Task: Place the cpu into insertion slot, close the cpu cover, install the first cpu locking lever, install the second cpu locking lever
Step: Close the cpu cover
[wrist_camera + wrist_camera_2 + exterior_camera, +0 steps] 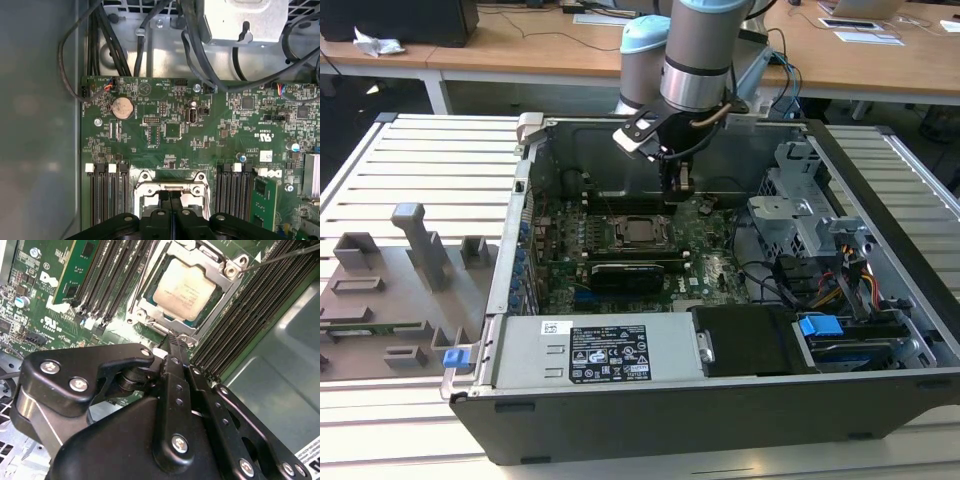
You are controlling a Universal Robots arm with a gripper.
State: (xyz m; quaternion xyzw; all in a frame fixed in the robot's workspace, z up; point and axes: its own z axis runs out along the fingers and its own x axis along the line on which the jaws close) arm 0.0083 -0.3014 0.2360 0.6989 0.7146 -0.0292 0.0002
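Inside the open computer case (720,420), the gripper (172,342) hangs low over the motherboard (165,130). Its fingers (176,385) are pressed together with nothing seen between them, and their tips are just at one edge of the cpu cover (223,289). That cover lies flat, framing the cpu (184,287), which sits in the insertion slot (642,232). Black memory slots (245,310) crowd both sides of the socket, and a thin lever rod (280,255) angles off one corner. Above the board, the case stands open.

Silver arm (695,60) with pale-blue joint caps, black screw-studded fingers (176,390).
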